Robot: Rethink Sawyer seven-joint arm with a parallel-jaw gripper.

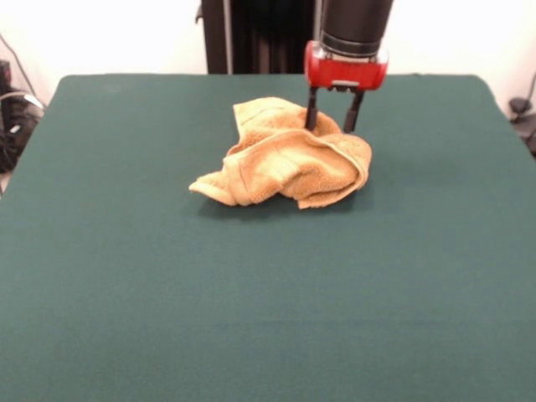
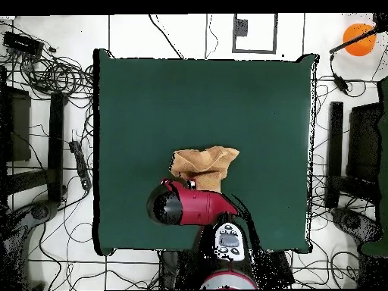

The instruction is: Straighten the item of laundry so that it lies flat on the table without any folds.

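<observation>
The golden-orange towel [image 1: 285, 157] lies crumpled in a heap with several folds on the dark green table [image 1: 126, 293], a little beyond its middle. My gripper [image 1: 330, 127] hangs straight down at the towel's far right edge. Its two black fingers [image 1: 311, 110] are spread apart, with the tips at the level of the cloth's top fold, and I see nothing clamped between them. In the overhead view the towel [image 2: 203, 162] lies just above the red arm [image 2: 198, 206], which covers the gripper and the towel's near edge. The table [image 2: 258, 98] shows there as a large green rectangle.
The robot's pedestal [image 2: 227, 244] stands at the table's edge. Cables [image 2: 53, 76] and dark equipment lie on the floor on both sides of the table. An orange ball [image 2: 358, 38] sits off the table at the upper right.
</observation>
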